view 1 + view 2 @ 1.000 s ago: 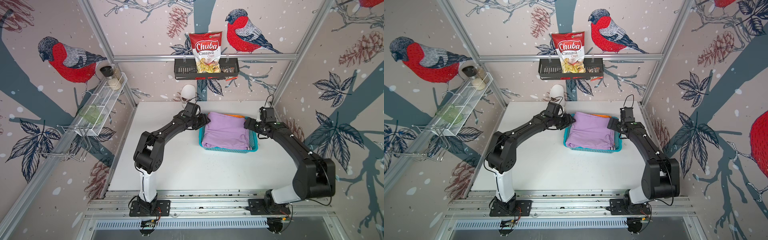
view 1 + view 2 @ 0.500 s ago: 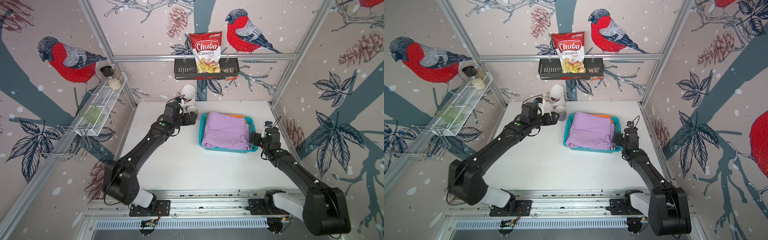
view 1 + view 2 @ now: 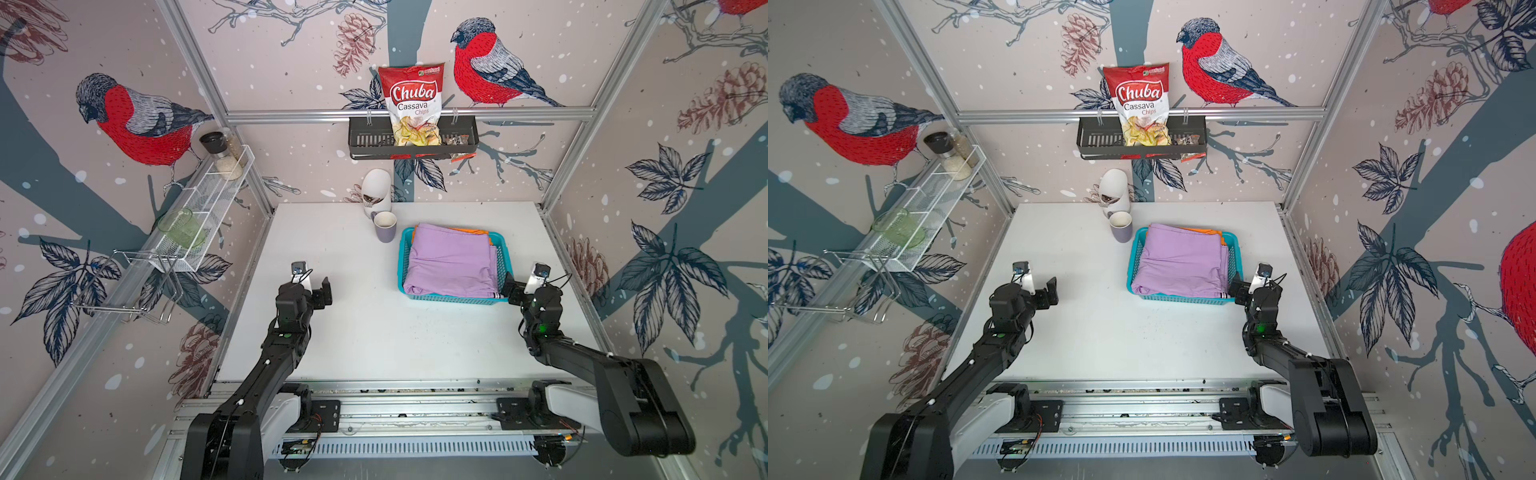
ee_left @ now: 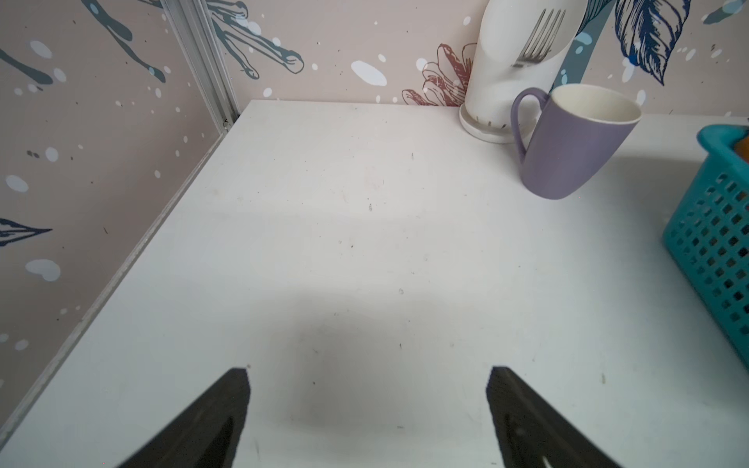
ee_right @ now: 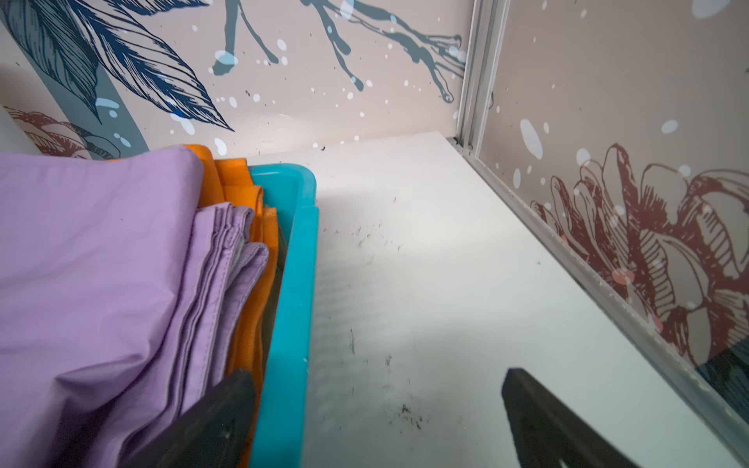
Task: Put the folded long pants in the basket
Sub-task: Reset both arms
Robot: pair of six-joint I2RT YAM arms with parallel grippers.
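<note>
Pulling back from the turquoise slotted plastic basket [image 3: 451,298], both arms have quit the rim they worked at a second ago; the left gripper [image 4: 367,370] and right gripper [image 5: 377,372] stand wide and empty; the folded lilac cloth pants [image 3: 451,266] lie topmost inside, the folded orange cloth pants [image 3: 471,230] beneath; any tan pair is hidden; the task looks done.

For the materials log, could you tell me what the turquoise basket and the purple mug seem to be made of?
Turquoise perforated basket: moulded plastic, semi-gloss, judging by its uniform grid holes and smooth rim. Purple mug: probably ceramic, matte outside, cream glaze inside.
</note>
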